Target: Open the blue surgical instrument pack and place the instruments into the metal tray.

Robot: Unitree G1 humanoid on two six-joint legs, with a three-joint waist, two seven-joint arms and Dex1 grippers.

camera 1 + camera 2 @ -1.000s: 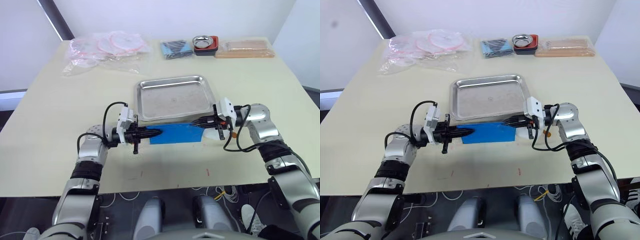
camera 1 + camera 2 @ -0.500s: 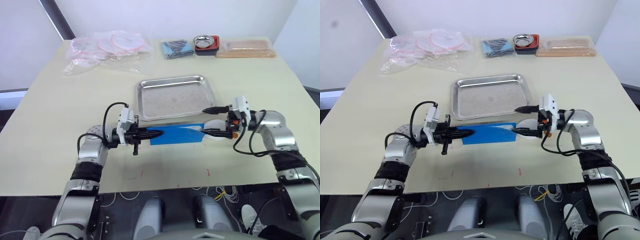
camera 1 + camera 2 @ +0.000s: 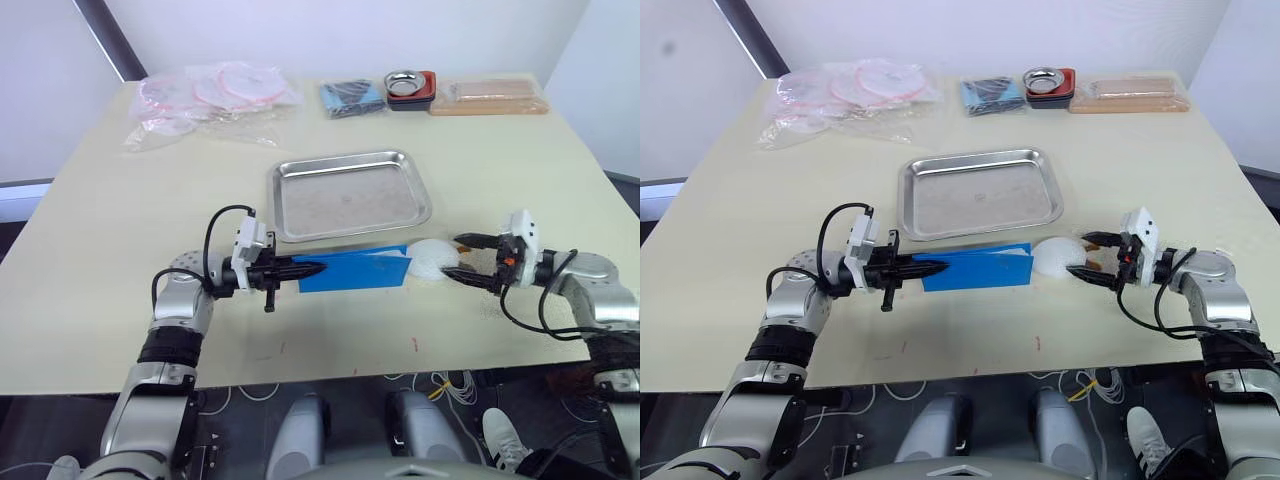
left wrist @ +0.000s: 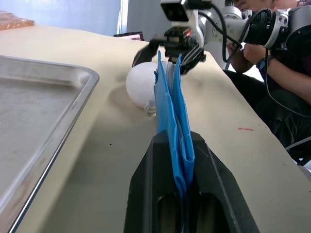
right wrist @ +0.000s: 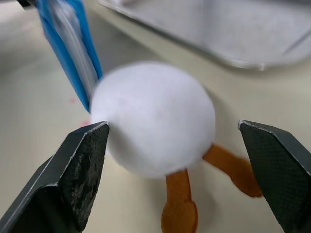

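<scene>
**Pack pinched at one end, right tool spread beside it**

The left tool (image 3: 312, 268) was pinching the left end of the blue surgical instrument pack (image 3: 355, 269), which stood on edge on the desk (image 3: 120, 220), just in front of the metal tray's (image 3: 349, 195) near rim. The right tool (image 3: 1081, 256) was spread wide, apart from the pack's right end, with a white round object (image 3: 1054, 257) between them. Orange strips (image 5: 204, 184), possibly its legs, showed beneath that object. No instruments could be made out.
</scene>
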